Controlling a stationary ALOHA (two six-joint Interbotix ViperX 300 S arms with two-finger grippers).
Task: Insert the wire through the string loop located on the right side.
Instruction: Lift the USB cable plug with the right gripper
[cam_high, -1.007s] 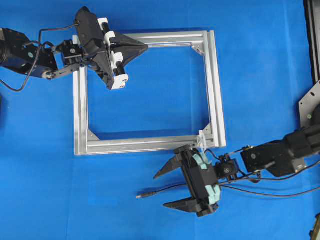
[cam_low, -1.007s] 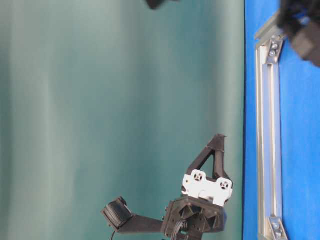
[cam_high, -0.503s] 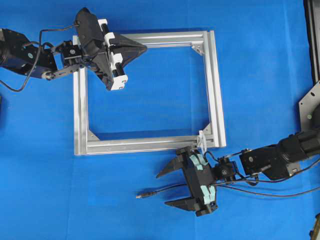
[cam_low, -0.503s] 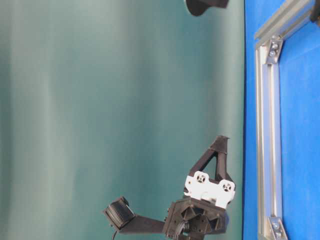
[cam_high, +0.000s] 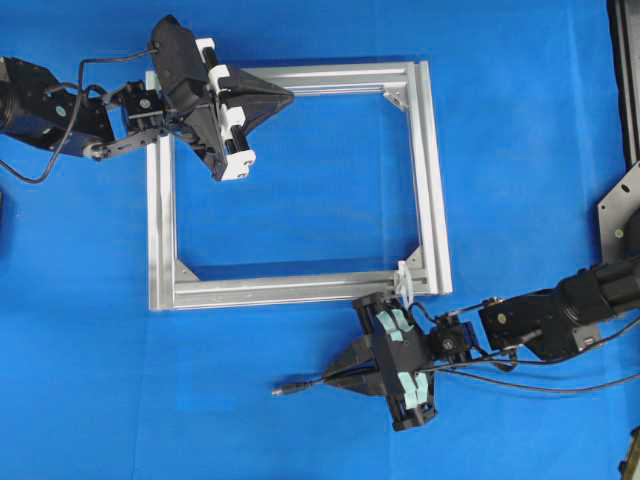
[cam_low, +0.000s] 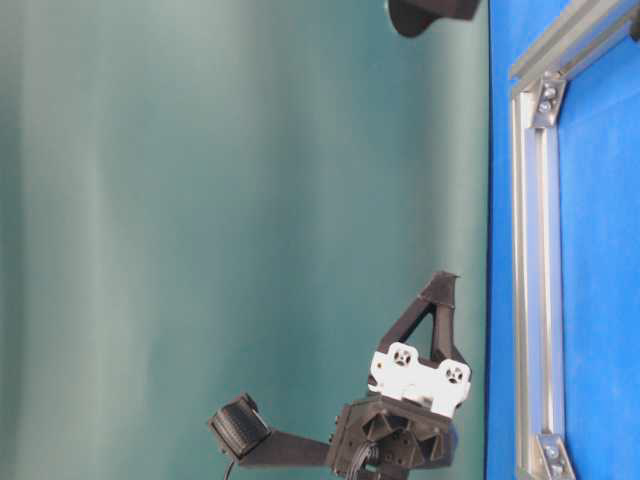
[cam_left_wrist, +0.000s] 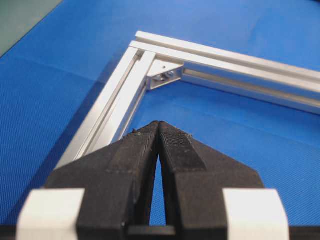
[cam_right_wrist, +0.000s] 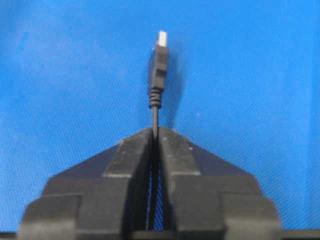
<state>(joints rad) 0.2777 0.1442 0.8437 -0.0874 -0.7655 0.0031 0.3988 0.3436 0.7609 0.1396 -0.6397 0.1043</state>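
Wire (cam_high: 315, 380), thin, black and flexible, lay on the blue worktop (cam_high: 520, 130) in the lower middle of the overhead view, its small dark plug tip (cam_high: 281, 391) pointing left. The right hand (cam_high: 335, 377) was closed on that wire just behind the plug; in the right wrist view the cable ran up from between the pressed-together black fingers (cam_right_wrist: 135, 150) to the plug with its pale metal end (cam_right_wrist: 159, 62). More black cable trailed off to the right edge of the overhead view.

Just above that hand, at the lower right corner of the square silver aluminium frame (cam_high: 430, 180), stood the tiny white string loop (cam_high: 404, 279) on its small white mount. Wire and loop were near each other but apart.

At the upper left of the overhead view the left hand (cam_high: 290, 96) hovered over the frame's top rail, closed on nothing, its fingers (cam_left_wrist: 172, 145) meeting at the tips in the left wrist view, aimed toward a triangular metal corner bracket (cam_left_wrist: 165, 74).
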